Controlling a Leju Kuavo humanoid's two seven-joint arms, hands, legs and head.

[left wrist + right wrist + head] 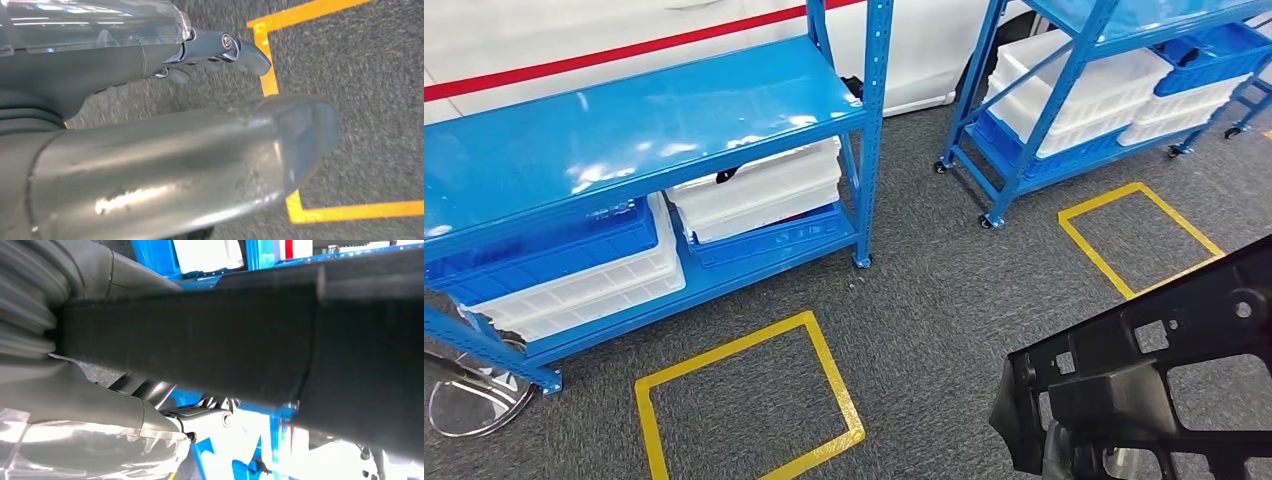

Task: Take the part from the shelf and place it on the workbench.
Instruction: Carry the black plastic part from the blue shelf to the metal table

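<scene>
**Bright feed, glare overhead, soft wrist views**

I get even, bright overhead light in the head view; white glare patches sit on the blue shelf top (pixel 624 130). Straight shelf posts lean outward near the edges. My left wrist view is blurred up close on the thumb (pixel 200 160). The right wrist view is smeared, its white bins blown out.

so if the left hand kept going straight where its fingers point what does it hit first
Probably the grey carpet floor, near the yellow tape outline. The left hand holds nothing, and nothing else lies beyond its fingers, though depth is unclear.
</scene>
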